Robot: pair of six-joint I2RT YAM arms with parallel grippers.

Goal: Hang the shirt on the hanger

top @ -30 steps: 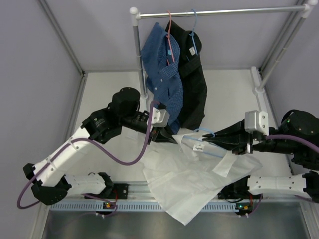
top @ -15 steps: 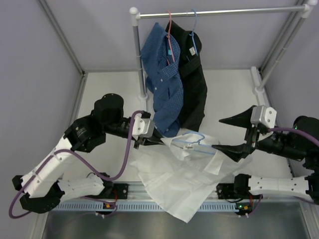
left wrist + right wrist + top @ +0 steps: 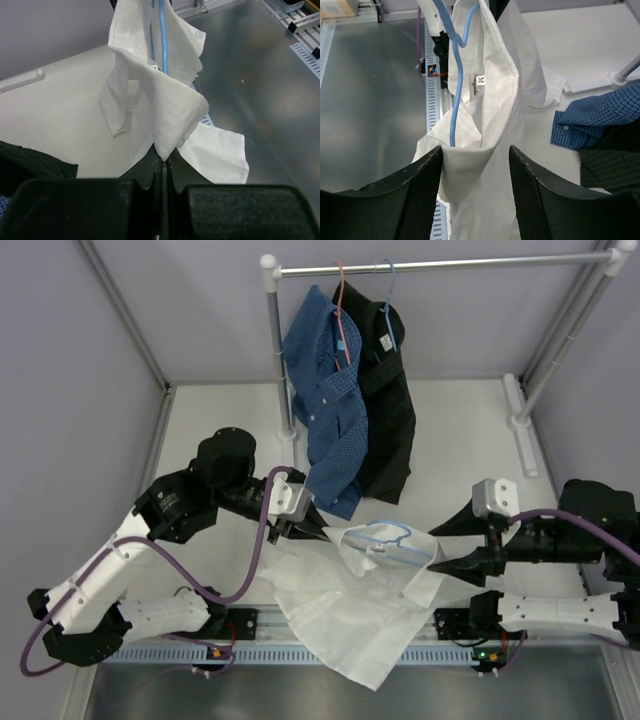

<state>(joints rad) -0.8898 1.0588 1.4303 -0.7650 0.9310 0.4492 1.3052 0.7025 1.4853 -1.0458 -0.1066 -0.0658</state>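
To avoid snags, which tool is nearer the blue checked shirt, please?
Left. The left tool is beside the blue checked shirt; the right tool, beyond the white shirt.

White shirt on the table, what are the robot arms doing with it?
Two robot arms are putting the white shirt onto the light-blue wire hanger. The left hand is pinched shut on a fold of the shirt. The right hand is open, with the shirt between its fingers. The hanger sits partly inside the collar, so the job is not finished.
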